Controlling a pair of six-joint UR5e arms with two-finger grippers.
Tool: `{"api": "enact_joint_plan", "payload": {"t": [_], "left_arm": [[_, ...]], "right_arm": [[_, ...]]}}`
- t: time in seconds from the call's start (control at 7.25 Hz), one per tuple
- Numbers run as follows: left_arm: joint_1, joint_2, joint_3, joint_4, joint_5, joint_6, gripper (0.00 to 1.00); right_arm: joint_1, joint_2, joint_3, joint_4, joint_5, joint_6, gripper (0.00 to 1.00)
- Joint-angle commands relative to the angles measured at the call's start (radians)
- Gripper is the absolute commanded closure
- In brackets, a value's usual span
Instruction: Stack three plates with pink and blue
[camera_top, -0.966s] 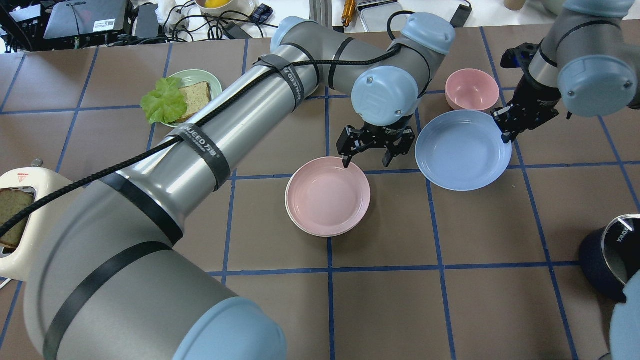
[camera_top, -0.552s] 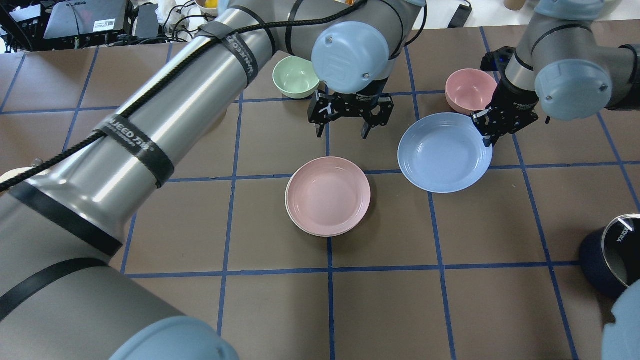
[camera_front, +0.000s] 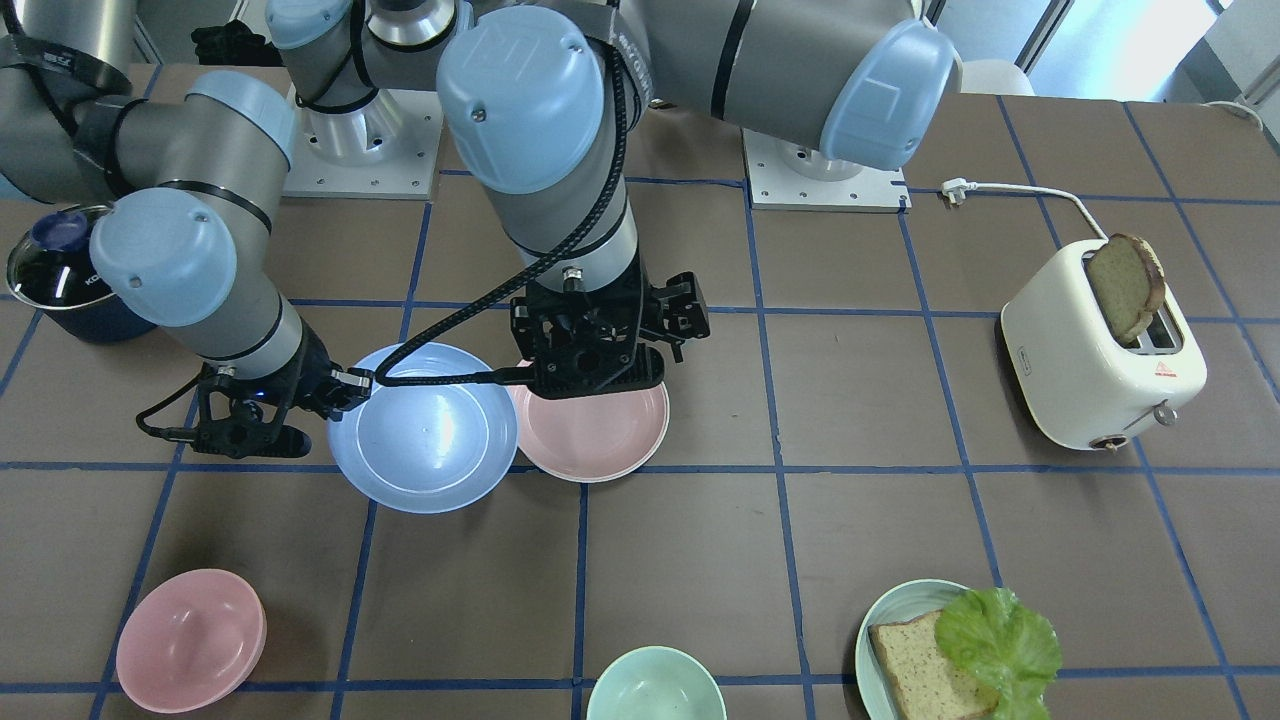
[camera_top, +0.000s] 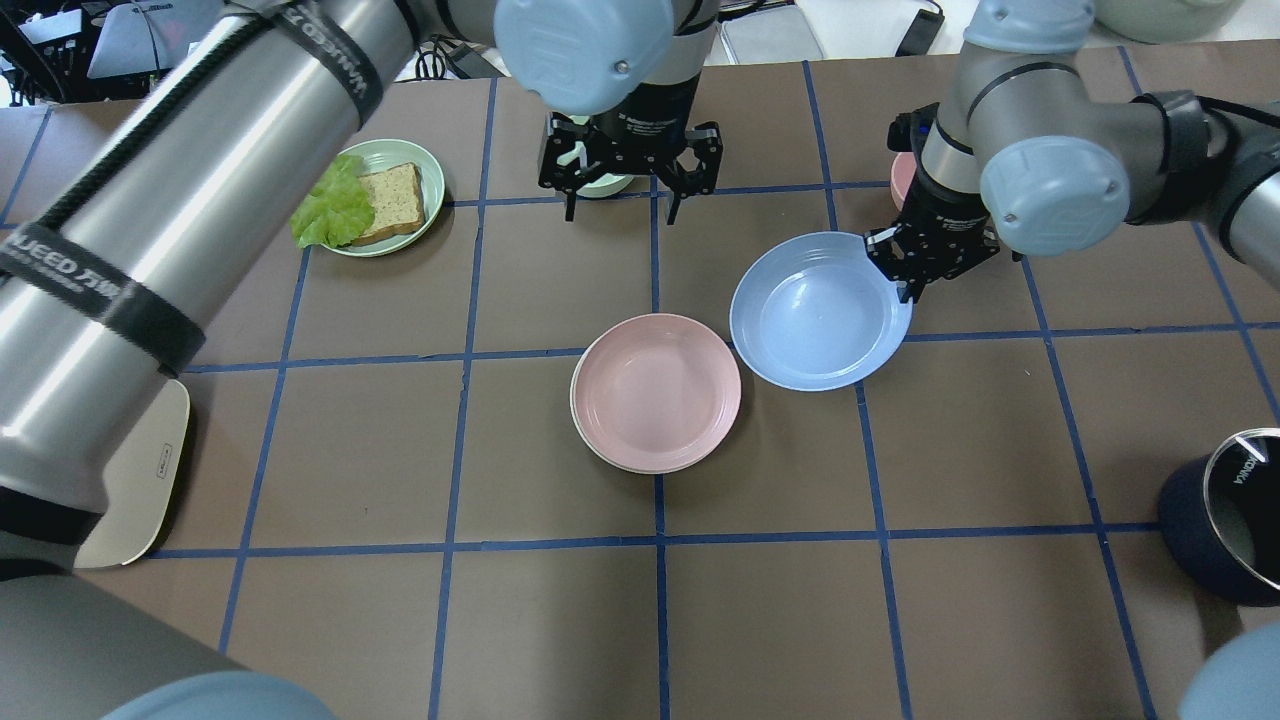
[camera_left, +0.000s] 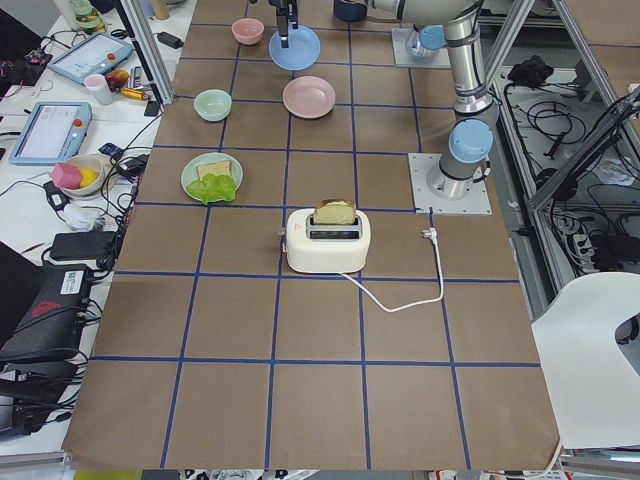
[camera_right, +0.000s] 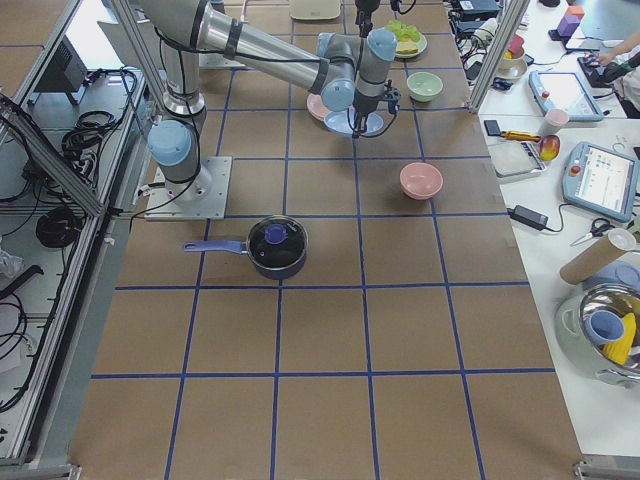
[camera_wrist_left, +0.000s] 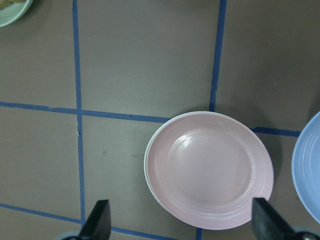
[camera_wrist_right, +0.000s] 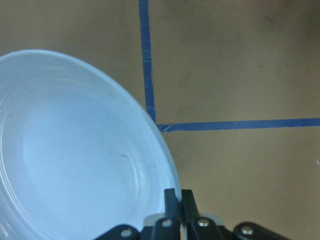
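The pale pink plate (camera_top: 655, 392) lies on the cream-white plate, of which only a thin rim (camera_top: 573, 405) shows at the left. My right gripper (camera_top: 903, 292) is shut on the rim of the light blue plate (camera_top: 815, 312) and holds it just right of the pink plate, their edges almost meeting. The right wrist view shows the fingers (camera_wrist_right: 172, 200) pinching the blue rim (camera_wrist_right: 75, 150). My left gripper (camera_top: 621, 216) is open and empty, raised beyond the pink plate, which shows in the left wrist view (camera_wrist_left: 215, 170).
A pale teal plate with bread and lettuce (camera_top: 385, 195) stands at the far left. A pink bowl (camera_front: 190, 640) and a mint bowl (camera_front: 655, 690) are on the far side. A toaster (camera_front: 1100, 350) stands at the left end, a dark blue pot (camera_top: 1225, 510) at the right.
My left gripper has drawn back from the pink plate's far rim, up and away. My right gripper has carried the blue plate leftward, close to the pink plate.
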Motion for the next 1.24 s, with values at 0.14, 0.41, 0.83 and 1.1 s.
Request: {"api": "enact_joint_plan", "payload": {"t": [0.14,0.41,0.83,1.1], "left_arm": [[0.117,0.106,-0.079,-0.023,-0.002,0.196,0.0],[0.179,0.168,-0.132,-0.022,-0.005,0.27,0.0],[0.228,0.246,-0.182,-0.015,-0.018,0.358,0.0],[0.239,0.288,-0.201,-0.012,-0.049,0.359,0.0]], "right_arm": [[0.171,0.01,-0.004,-0.015,0.02,0.269,1.0],[0.21,0.013,0.002,-0.018,0.048,0.331,1.0],[0.24,0.038,0.01,-0.02,0.053,0.365,0.9],[0.24,0.041,0.013,-0.015,0.041,0.363,0.71]]}}
